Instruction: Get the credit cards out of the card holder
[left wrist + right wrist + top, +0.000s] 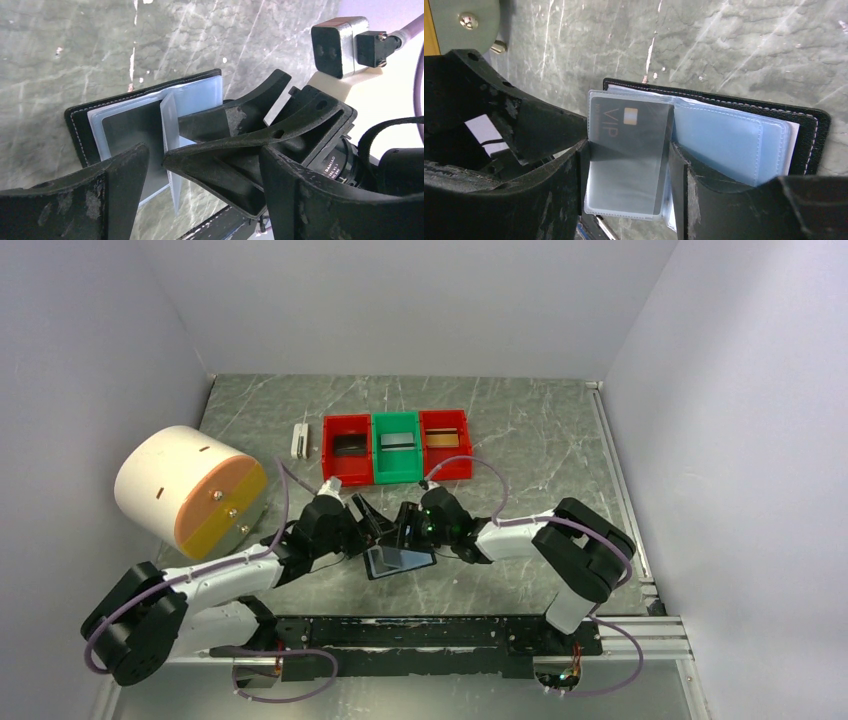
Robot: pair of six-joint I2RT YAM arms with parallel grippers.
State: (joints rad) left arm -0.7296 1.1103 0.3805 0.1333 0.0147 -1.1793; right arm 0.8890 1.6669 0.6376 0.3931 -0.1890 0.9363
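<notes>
Lighting: bright, even, diffuse, from overhead. Shadows: soft, cast under left arm [230, 578] on table [520, 430]. Glare: pale sheen noted on sleeve [624, 200] over card [631, 135]. Focus: wrist-view foregrounds slightly blurred; table veining sharp.

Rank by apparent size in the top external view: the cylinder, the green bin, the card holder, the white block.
1. cream-and-orange cylinder
2. green bin and card holder: alike, and the holder is partly hidden, so unranked
3. small white block

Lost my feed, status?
Left gripper open at card holder. Right gripper straddles sleeved VIP card, grip unclear. Card not out. Grippers crowded together.
</notes>
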